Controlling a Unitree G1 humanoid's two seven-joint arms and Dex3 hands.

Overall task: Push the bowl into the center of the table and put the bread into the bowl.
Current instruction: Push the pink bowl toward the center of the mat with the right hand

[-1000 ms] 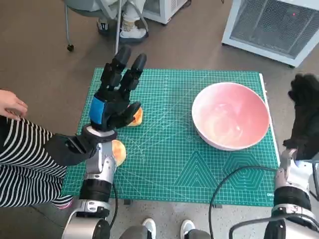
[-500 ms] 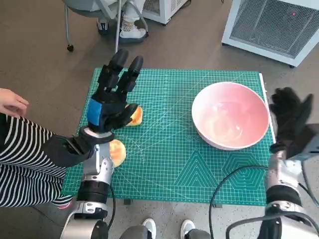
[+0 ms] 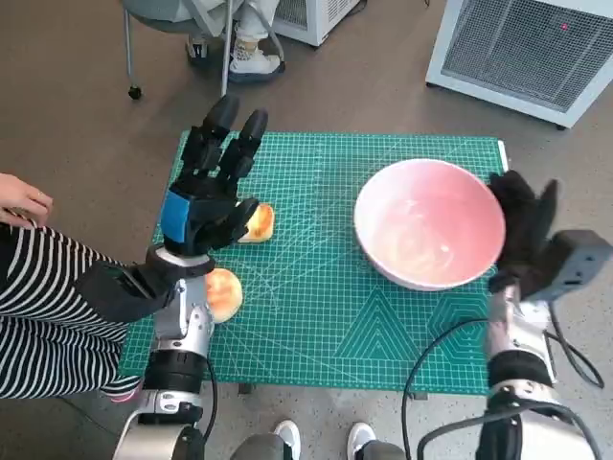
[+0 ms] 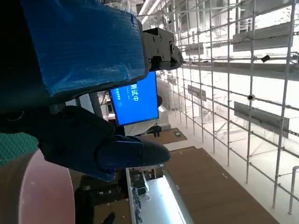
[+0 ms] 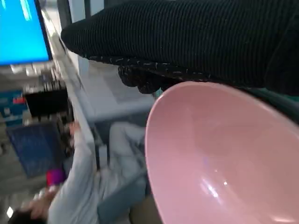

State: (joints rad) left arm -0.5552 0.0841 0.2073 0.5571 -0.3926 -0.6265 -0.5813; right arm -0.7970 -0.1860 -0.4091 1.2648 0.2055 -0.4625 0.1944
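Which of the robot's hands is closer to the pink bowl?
The right hand; it sits against the pink bowl at its outer rim. The left hand is raised over the far side of the green mat.

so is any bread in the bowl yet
No, the pink bowl holds nothing, and both pieces of bread lie on the green mat near the left hand.

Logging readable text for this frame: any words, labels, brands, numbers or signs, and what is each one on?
Blue screen in the left wrist view: a few pale characters, too small and blurred to read.
Blue screen in the right wrist view: no legible text.
Green cutting mat: grid lines and geometric patterns only; any ruler numbers are too small to read.
Pink bowl, bread pieces, both robot hands: no markings visible.
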